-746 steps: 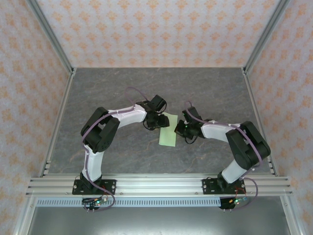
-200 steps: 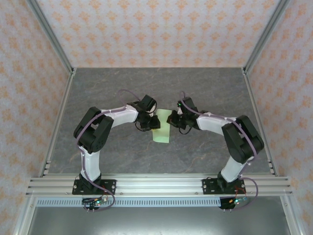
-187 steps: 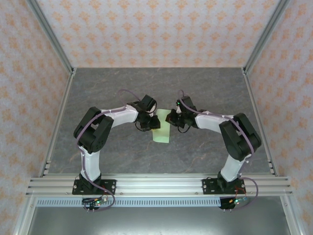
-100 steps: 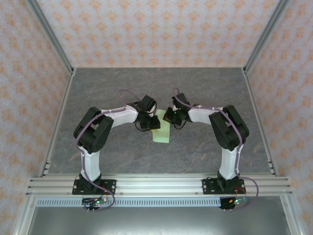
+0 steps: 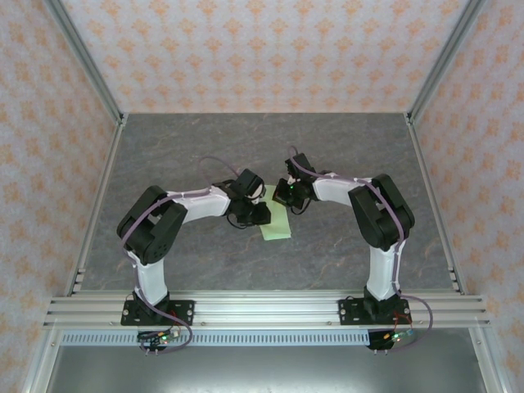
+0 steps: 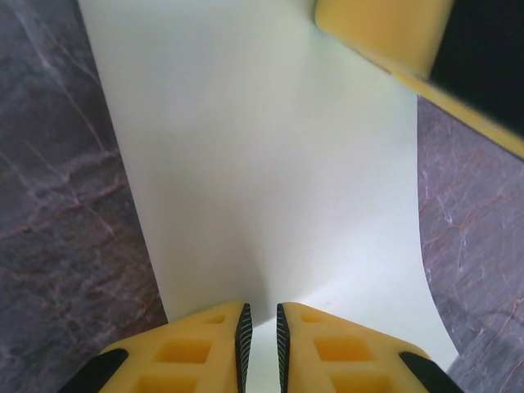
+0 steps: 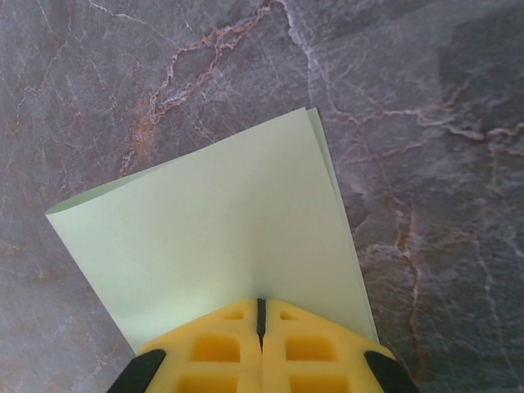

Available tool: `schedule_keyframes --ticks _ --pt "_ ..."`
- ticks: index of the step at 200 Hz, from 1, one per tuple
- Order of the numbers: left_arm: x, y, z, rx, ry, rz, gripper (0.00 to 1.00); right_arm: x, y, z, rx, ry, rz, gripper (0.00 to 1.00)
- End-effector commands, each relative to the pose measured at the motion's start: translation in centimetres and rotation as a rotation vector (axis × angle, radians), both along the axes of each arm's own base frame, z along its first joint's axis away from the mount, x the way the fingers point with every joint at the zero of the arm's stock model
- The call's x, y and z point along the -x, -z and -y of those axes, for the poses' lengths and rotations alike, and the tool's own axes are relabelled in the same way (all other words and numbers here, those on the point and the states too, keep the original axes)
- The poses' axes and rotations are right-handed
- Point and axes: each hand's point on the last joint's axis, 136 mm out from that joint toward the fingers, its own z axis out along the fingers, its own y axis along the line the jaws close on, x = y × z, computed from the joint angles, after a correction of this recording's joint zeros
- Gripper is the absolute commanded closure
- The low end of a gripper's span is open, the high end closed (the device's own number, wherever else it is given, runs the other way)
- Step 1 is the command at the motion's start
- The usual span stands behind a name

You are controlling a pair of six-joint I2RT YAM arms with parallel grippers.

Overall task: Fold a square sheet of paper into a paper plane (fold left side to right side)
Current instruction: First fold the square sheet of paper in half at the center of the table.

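The square sheet of paper lies folded in half on the grey table, a pale green strip tilted slightly. In the right wrist view the paper shows two layers at its far right corner. My left gripper rests on the strip's left side. Its yellow tips stand a narrow slit apart over the paper. My right gripper is at the strip's far end, and its finger shows at the top of the left wrist view. Its jaws are shut with the tips on the paper.
The dark marbled table has free room all round the paper. Aluminium posts and patterned walls close it in on three sides. A rail carrying both arm bases runs along the near edge.
My right gripper has moved left onto the paper's far end. My left gripper has slid a little nearer and to the left, and the paper has turned slightly.
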Motion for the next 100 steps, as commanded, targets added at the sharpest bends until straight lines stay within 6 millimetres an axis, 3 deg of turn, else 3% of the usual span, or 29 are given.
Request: schedule_keyframes --ticks 1,100 --pt "3.7 1.1 -0.5 -0.027 0.039 -0.080 0.81 3.1 4.8 3.0 0.169 0.023 -0.149 1.00" --pt "7.0 1.4 0.2 0.076 -0.015 -0.079 0.81 3.5 5.3 3.0 0.167 0.017 -0.167 0.99"
